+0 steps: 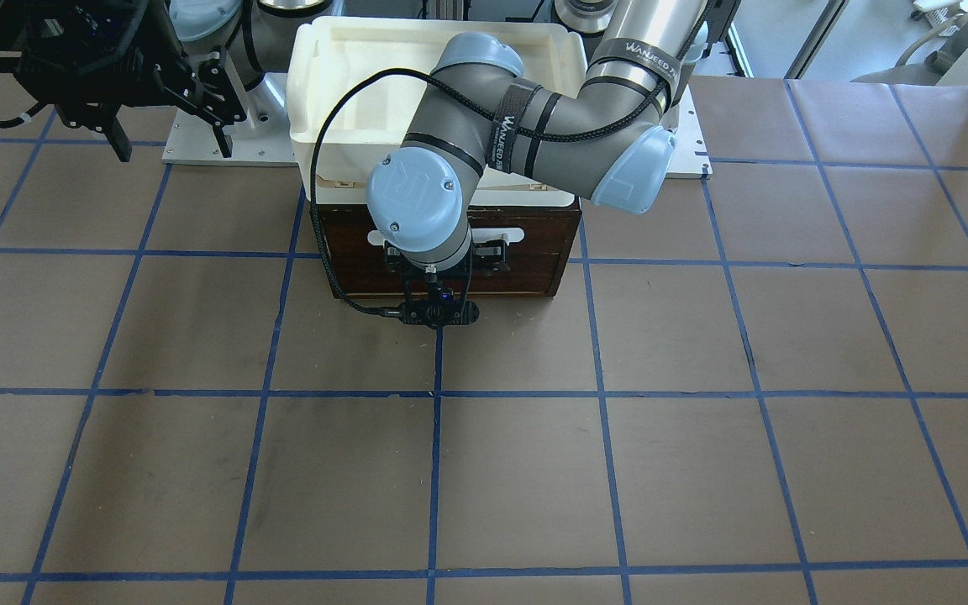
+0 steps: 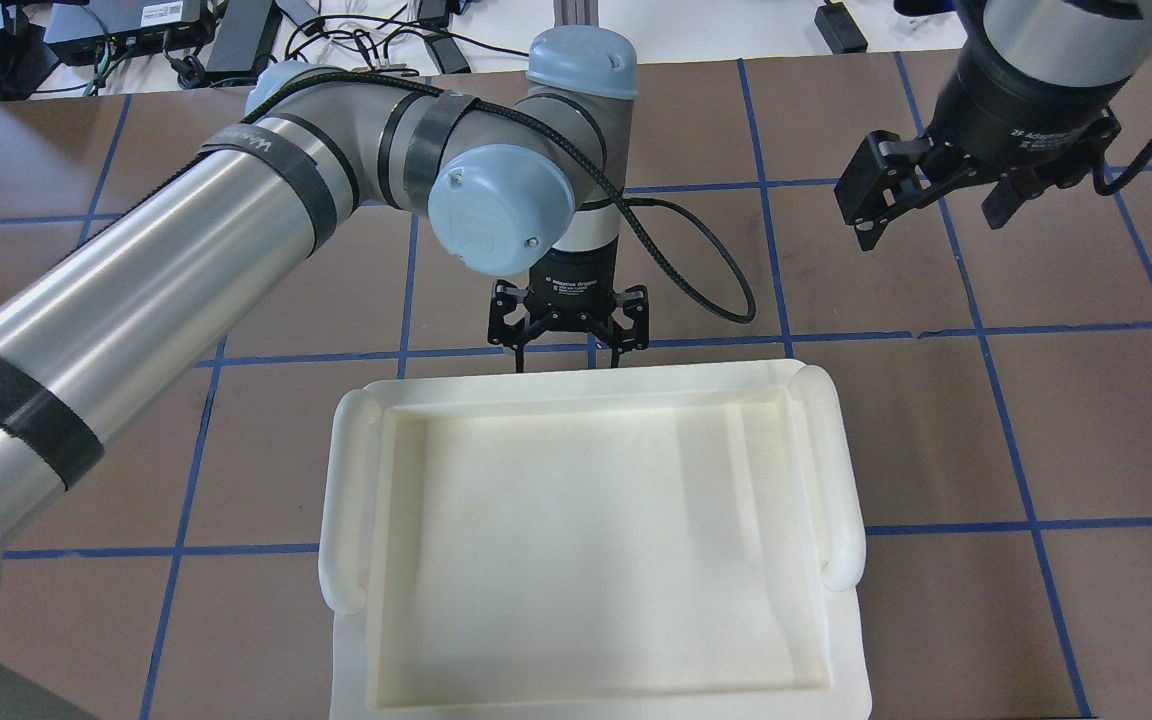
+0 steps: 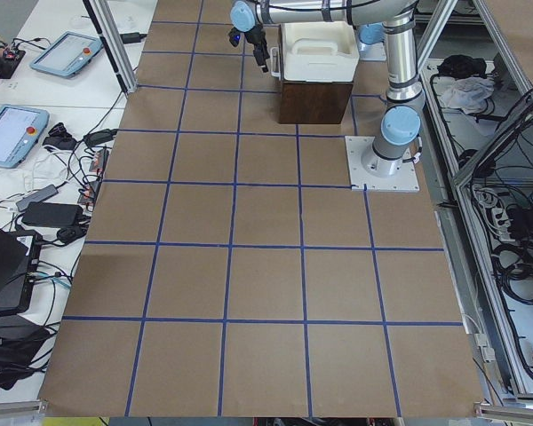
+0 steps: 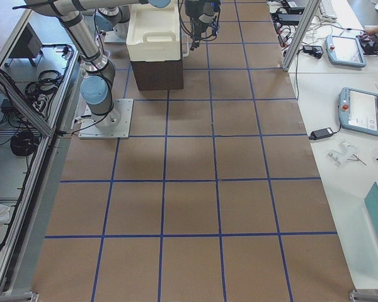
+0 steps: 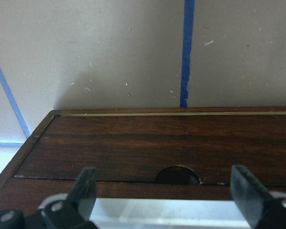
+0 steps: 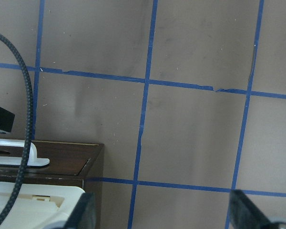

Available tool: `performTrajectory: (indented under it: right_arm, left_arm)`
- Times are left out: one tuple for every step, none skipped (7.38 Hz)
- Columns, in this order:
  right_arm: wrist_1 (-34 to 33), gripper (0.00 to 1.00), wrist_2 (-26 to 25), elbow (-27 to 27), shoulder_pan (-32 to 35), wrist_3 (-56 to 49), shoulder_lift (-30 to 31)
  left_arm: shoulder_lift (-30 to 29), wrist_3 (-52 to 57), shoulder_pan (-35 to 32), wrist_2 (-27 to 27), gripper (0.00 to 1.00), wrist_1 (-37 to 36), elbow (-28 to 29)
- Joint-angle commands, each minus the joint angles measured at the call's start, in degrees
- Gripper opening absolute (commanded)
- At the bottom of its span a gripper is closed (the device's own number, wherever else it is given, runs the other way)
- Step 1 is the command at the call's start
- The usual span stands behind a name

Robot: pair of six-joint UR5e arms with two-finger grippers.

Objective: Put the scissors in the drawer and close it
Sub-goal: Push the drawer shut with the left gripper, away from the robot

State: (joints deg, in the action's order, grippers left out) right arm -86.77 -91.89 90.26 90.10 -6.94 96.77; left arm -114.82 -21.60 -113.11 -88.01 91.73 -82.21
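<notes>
The drawer (image 1: 534, 265) shows its dark brown front flush with its cabinet; its inside is hidden. Its white bar handle (image 1: 516, 236) also shows in the left wrist view (image 5: 167, 211). My left gripper (image 1: 449, 252) is open and points down at the drawer front, one finger on each side of the handle's middle. In the left wrist view its fingers (image 5: 85, 183) stand wide apart over the dark wood. My right gripper (image 2: 926, 215) is open and empty, raised off to the side of the cabinet. The scissors are out of view.
A white plastic tray (image 2: 346, 500) sits on top of the cabinet. The brown table (image 1: 618, 470) carries a grid of blue tape lines. Arm base plates (image 3: 382, 164) sit beside the cabinet. Tablets and cables lie on side tables.
</notes>
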Motion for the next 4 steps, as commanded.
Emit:
performTrajectory:
  right_arm:
    - [-0.07,1.00,-0.04,0.00,0.16,-0.01,0.09]
    - [-0.07,1.00,-0.04,0.00,0.07,-0.09,0.09]
    - [-0.15,1.00,0.13,0.00,0.16,-0.01,0.09]
    - [-0.16,1.00,0.05,0.00,0.16,-0.18,0.09]
  left_arm:
    - [2.38,3.30,2.71,-0.58,1.00,-3.31,0.73]
    - [5.54,5.50,4.81,-0.67,1.00,-2.45,0.57]
    - [8.70,5.78,7.53,-0.93,1.00,-2.00,-0.22]
    - [11.52,10.48,8.86,-1.11,1.00,-1.65,-0.49]
